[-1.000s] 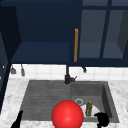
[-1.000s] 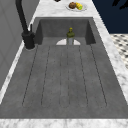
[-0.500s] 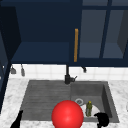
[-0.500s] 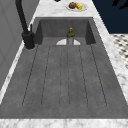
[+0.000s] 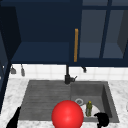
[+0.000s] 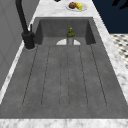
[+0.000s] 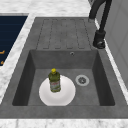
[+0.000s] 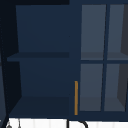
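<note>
Marble counter [image 5: 15, 87] ran round a grey sink [image 7: 105, 82] w/ a black tap [image 5: 67, 77] at 12 o'clock. Bottle [image 7: 54, 80] stood upright on a white plate [image 7: 66, 96] in the basin, drain [image 7: 82, 80] just beside at 2 o'clock. Nothing was held. Right hand [image 5: 101, 119] hovered curled, fingers together, near the bottle at 4 o'clock. Left hand [image 5: 13, 120] hung at 7 o'clock, fingers straight. Red ball [image 5: 67, 114] sat up front.

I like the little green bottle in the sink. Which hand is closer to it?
The right hand. It sits just below and right of the green bottle on the white plate. The left hand is far off at the sink's left edge.
</note>
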Motion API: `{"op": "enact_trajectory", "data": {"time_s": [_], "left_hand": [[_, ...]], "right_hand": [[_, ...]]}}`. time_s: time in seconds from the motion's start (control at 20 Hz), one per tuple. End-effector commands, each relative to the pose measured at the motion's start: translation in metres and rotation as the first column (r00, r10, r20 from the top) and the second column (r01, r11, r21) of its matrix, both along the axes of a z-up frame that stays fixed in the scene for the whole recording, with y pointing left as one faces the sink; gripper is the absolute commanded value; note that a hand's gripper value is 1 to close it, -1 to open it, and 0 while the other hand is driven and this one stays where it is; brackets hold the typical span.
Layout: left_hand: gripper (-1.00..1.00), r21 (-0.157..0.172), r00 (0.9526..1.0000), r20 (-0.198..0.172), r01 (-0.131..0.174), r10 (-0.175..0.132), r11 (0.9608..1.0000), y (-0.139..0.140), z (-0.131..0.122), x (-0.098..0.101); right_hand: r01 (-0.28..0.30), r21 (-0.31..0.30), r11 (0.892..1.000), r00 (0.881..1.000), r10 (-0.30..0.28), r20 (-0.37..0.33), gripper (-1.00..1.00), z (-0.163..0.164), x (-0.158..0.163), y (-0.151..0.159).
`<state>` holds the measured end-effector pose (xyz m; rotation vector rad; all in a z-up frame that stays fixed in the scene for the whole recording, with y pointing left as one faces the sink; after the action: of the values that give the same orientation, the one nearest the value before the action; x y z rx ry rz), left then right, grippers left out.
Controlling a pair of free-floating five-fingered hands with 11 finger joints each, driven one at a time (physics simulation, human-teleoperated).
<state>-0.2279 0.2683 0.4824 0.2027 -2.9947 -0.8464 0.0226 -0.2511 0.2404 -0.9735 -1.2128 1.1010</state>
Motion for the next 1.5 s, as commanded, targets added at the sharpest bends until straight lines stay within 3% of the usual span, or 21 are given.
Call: {"op": "enact_trajectory", "data": {"time_s": [0.0,0.4,0.6,1.3,1.4,1.45], "left_hand": [[-1.00,0.125,0.9993,0.022,0.028,-0.031,0.9918,0.003,-0.003,-0.003],[-1.00,0.147,0.9999,0.017,-0.002,-0.001,0.9892,0.003,0.002,0.000],[-1.00,0.147,0.9999,0.015,-0.004,0.001,0.9891,0.000,0.011,0.001],[-1.00,0.196,1.0000,0.001,-0.002,0.002,0.9807,0.002,0.008,0.001],[-1.00,0.201,0.9999,0.007,0.007,-0.009,0.9795,0.000,0.015,-0.001],[-1.00,0.176,0.9997,0.012,0.019,-0.021,0.9842,-0.003,0.024,-0.004]], "right_hand": [[0.000,0.000,1.000,1.000,0.000,0.000,0.00,0.000,0.000,0.000],[0.000,0.000,1.000,1.000,0.000,0.000,0.00,0.000,0.000,0.000],[0.000,0.000,1.000,1.000,0.000,0.000,0.00,0.000,0.000,0.000],[0.000,0.000,1.000,1.000,0.000,0.000,0.00,0.000,0.000,0.000],[0.000,0.000,1.000,1.000,0.000,0.000,0.00,0.000,0.000,0.000],[0.000,0.000,1.000,1.000,0.000,0.000,0.00,0.000,0.000,0.000]]}}
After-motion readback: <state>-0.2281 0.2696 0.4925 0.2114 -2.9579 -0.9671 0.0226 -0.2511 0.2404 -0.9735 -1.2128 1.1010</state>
